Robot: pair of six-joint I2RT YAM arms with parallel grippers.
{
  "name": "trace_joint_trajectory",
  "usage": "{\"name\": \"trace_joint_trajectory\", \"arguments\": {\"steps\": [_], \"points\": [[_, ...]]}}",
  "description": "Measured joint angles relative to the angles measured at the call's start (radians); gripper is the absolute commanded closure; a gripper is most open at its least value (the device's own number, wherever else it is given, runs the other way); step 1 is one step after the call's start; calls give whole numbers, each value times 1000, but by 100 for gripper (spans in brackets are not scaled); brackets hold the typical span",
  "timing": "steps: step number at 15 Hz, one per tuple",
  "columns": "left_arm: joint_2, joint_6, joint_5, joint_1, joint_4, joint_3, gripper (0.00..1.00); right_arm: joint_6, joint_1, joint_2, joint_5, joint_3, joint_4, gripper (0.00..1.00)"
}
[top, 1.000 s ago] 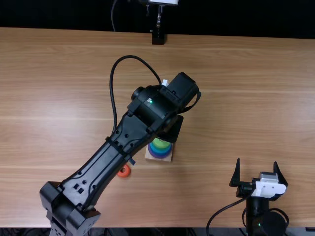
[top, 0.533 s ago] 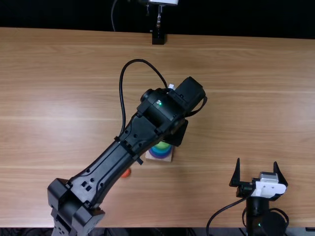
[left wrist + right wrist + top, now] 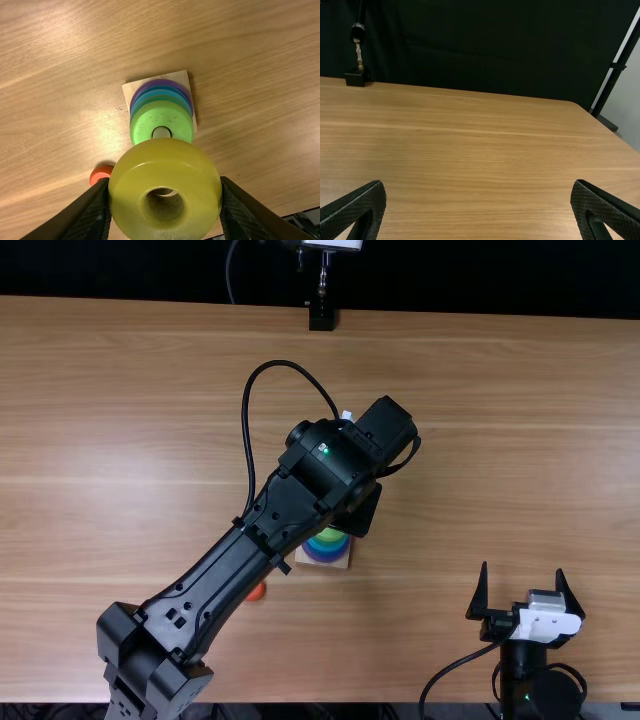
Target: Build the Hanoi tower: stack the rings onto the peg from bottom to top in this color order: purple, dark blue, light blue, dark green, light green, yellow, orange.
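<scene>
1. While the left gripper (image 3: 360,512) grasps a thick, glossy yellow ring (image 3: 165,165) near the square wooden base (image 3: 181,77), a round orange ring (image 3: 102,172) lies beside that base.
2. Right gripper (image 3: 523,570): released, right of the base.

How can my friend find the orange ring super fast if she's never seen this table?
On the big wooden table, look for the square base with the stacked rings. The orange ring lies a little way off to its left in the top view. It's the only ring on the tabletop itself; the yellow one is in the left gripper.
</scene>
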Motion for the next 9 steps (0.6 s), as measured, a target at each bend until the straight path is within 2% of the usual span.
{"name": "trace_joint_trajectory", "arguments": {"steps": [6, 9], "points": [[2, 0, 14, 8, 3, -11, 0, 0, 0, 0, 0, 0, 0, 0], [2, 0, 17, 53, 31, -10, 0, 0, 0, 0, 0, 0, 0, 0]]}}
